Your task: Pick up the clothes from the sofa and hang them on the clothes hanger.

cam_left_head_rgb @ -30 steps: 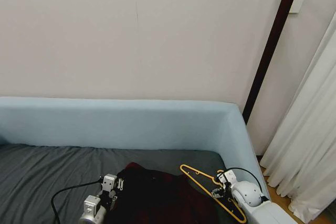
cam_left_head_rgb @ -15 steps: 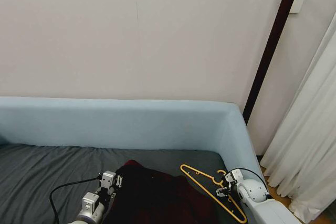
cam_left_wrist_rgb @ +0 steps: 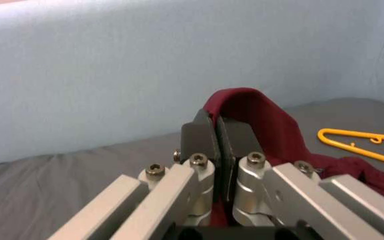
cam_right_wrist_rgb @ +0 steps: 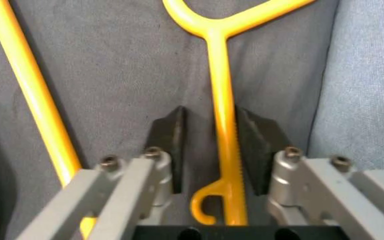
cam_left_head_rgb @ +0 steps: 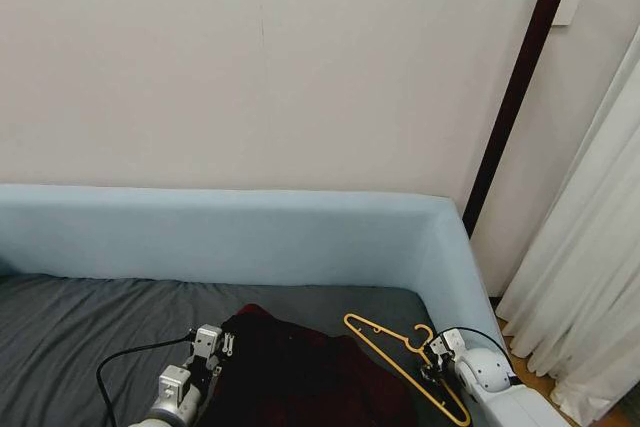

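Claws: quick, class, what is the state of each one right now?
Left claw: shut on the edge of the maroon garment.
Right claw: open, straddling the yellow hanger bar, not gripping.

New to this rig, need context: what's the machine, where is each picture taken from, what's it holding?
It is a wheeled robot with two arms, each ending in a two-finger gripper. The wide picture comes from its head camera, looking down at a light blue sofa with a grey seat. The other two come from wrist cameras, looking along the fingers. On the seat lie a dark red garment and a yellow hanger. The left gripper is shut on a fold of the garment. The right gripper is open, its fingers either side of the hanger's bar, not yet clamping it.
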Controlling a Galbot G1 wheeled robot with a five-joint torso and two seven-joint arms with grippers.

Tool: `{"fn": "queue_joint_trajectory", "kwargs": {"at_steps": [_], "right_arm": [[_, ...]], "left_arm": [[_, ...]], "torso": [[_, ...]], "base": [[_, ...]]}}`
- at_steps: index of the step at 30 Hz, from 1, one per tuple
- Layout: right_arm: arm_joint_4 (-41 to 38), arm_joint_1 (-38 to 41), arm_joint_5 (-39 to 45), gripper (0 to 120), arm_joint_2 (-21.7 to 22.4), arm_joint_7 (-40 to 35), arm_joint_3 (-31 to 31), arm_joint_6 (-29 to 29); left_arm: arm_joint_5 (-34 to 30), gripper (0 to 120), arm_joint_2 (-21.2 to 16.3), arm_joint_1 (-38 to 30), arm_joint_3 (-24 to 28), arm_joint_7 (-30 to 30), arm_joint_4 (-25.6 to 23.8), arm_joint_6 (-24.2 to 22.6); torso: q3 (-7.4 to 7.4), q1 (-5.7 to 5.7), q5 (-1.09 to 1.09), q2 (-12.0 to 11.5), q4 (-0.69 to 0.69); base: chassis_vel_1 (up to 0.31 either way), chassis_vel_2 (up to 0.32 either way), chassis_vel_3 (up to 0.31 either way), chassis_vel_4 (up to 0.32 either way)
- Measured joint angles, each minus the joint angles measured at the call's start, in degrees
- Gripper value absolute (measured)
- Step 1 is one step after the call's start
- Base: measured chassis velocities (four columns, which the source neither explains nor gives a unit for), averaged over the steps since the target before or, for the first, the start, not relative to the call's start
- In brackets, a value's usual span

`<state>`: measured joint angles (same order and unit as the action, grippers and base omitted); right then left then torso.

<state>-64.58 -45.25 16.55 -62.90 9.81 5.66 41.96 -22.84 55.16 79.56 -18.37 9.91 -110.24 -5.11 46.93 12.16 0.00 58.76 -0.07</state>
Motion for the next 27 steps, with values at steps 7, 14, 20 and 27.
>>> {"fn": "queue_joint_trajectory", "kwargs": {"at_steps": [7,14,20,27], "right_arm": [[-3.50,-1.03,1.09,4,1.33,-2.45,-0.32,0.05],[-14.11,-3.81,8.50,4,4.15,-6.45,0.78,-2.24],[-32.73,-11.15,11.86,4,12.73,-4.05,2.03,-5.76],[-48.07,-20.24,6.06,4,18.94,1.14,1.89,-8.18]], "left_arm": [[0.02,0,-0.66,0.24,-0.53,0.23,-0.45,0.12],[-0.45,0,-1.03,0.11,-0.80,0.18,-0.91,0.35],[-1.83,0,-1.68,-0.84,-1.06,0.12,-1.01,0.37],[-3.59,0,-2.40,-1.76,-1.52,0.13,-1.50,0.09]], "torso": [[0.01,0.00,-0.01,0.00,-0.04],[0.01,0.00,0.00,-0.01,-0.01],[0.00,0.00,-0.02,-0.01,-0.03],[0.00,0.00,-0.02,-0.01,-0.02]], "base": [[0.000,0.000,0.000,0.000],[0.000,0.000,0.000,0.000],[0.000,0.000,0.000,0.000],[0.000,0.000,0.000,0.000]]}}
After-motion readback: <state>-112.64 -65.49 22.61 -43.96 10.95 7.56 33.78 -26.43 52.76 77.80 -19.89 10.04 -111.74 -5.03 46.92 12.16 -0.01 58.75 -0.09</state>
